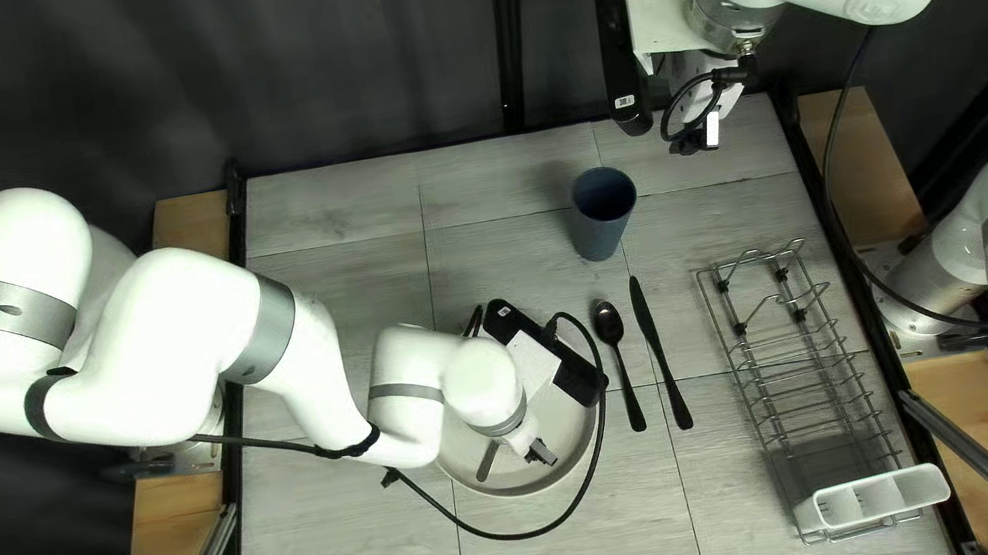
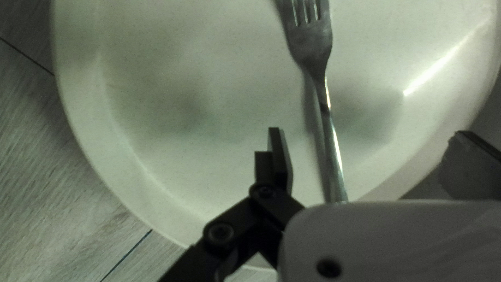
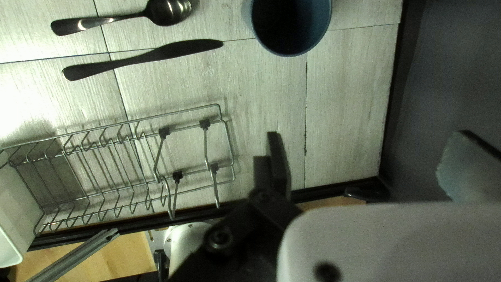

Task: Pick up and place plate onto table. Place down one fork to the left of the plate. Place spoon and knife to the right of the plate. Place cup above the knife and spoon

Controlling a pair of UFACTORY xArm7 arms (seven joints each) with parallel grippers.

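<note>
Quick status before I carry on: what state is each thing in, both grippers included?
Left gripper: open, above the plate
Right gripper: open
Plate: right way up
Fork: lying in the plate
Spoon: lying flat
Knife: lying beside the spoon
Cup: upright
Rack: standing, white caddy at one end

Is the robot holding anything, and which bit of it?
Nothing: the left gripper is open above the fork on the plate, and the right gripper is open and empty too.

The fork [image 2: 315, 48] is shiny metal, the plate [image 2: 172, 141] smooth, the spoon [image 3: 168, 11] glossy, the rack [image 3: 217, 105] metal wire.
</note>
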